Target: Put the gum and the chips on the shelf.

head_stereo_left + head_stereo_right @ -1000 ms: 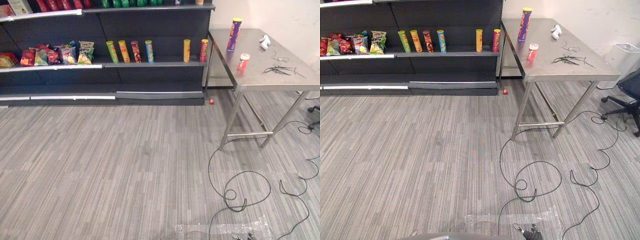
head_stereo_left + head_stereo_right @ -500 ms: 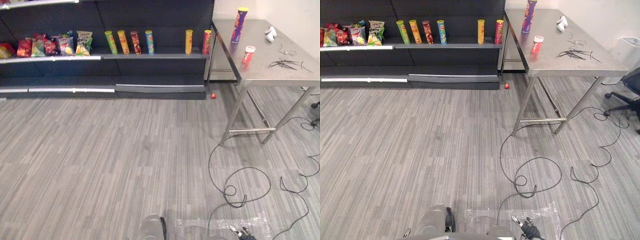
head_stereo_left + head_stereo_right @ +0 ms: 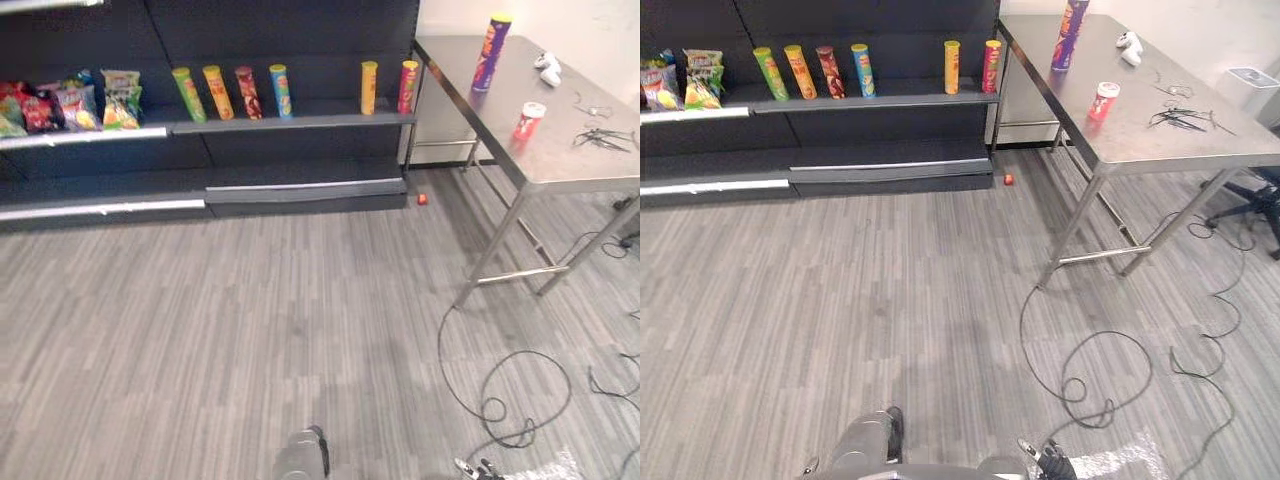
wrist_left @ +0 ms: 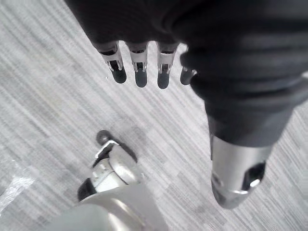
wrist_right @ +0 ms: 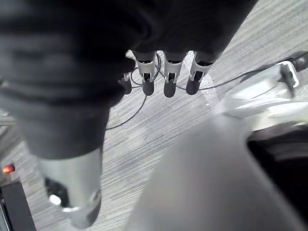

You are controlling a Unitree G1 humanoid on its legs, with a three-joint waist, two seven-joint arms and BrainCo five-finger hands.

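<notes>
On the steel surface [image 3: 570,160], the chips [image 3: 489,50] are seen as a tall purple tube standing upright at the end nearest the shelf [image 3: 300,122]. The gum [image 3: 528,118], a small red canister with a white lid, stands further along the same surface, apart from the tube. Neither has been picked up. The left robot hand [image 4: 140,70] and the right robot hand [image 5: 168,79] are hung low over the floor, well short of the surface, with fingers straight and nothing held.

The step in hand is judged to be the approach. The surface must first be walked up to, and one item then reached for and grasped upright; the tall tube would probably be tipped by a careless touch.

Past the gum on the surface, a white object [image 3: 548,68] and a dark tangle of thin strands [image 3: 605,138] are left lying. Beside the surface's far end the dark shelf is stocked with a row of chip tubes [image 3: 240,92] – a gap is left among them – and with snack bags [image 3: 75,100] further off. A small red thing [image 3: 422,199] lies on the grey striped floor [image 3: 250,330] between shelf and surface.
</notes>
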